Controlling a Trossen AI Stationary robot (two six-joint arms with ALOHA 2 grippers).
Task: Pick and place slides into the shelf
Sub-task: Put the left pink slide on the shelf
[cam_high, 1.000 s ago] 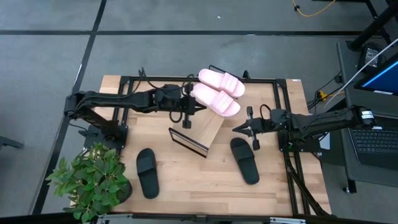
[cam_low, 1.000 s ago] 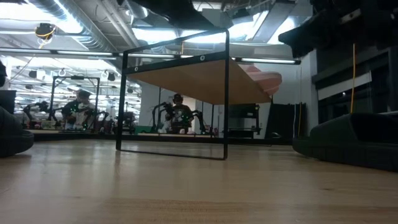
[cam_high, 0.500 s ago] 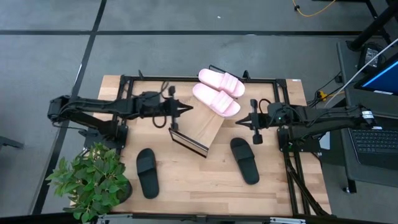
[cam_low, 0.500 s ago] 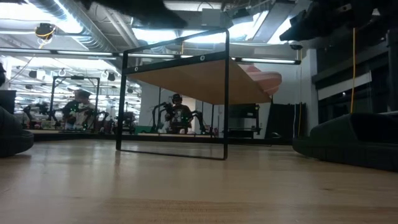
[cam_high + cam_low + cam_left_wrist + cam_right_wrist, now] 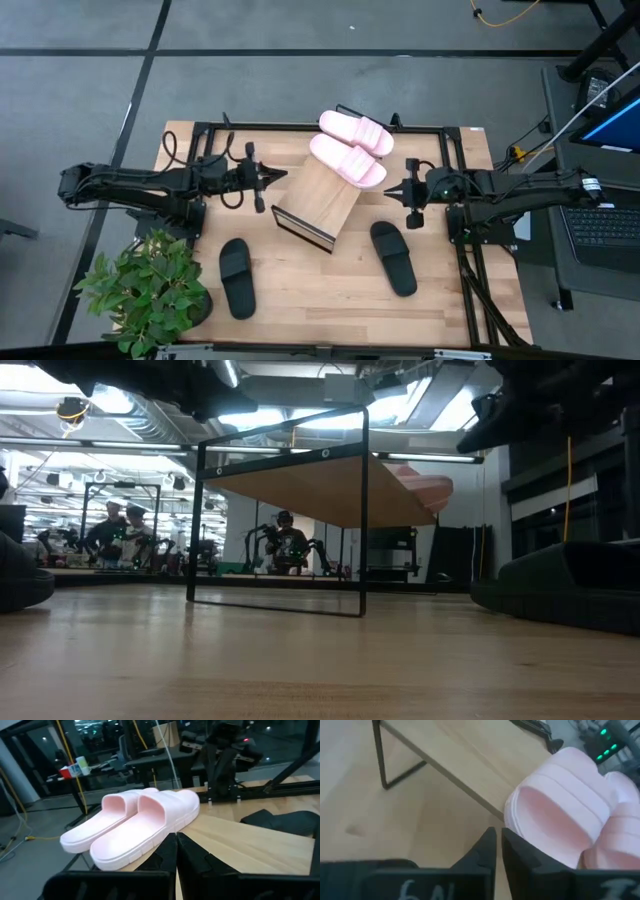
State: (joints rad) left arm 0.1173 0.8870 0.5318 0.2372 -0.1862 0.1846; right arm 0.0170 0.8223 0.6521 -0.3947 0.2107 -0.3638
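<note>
Pale pink slides (image 5: 352,146) sit side by side at the far end of the light-wood shelf (image 5: 317,197).

We see two matte black slides on the tabletop (image 5: 310,285): one (image 5: 236,277) near the potted plant (image 5: 148,290), the other (image 5: 393,256) on the right. We read no clear writing on the slides or shelf; white marks on the right gripper's body in its wrist view are illegible. The left gripper (image 5: 272,177) reaches in level, just left of the shelf, fingers (image 5: 165,857) pressed together and empty. The right gripper (image 5: 392,189) stretches in slanting down beside the pink pair, fingers (image 5: 484,852) slightly open and empty.
</note>
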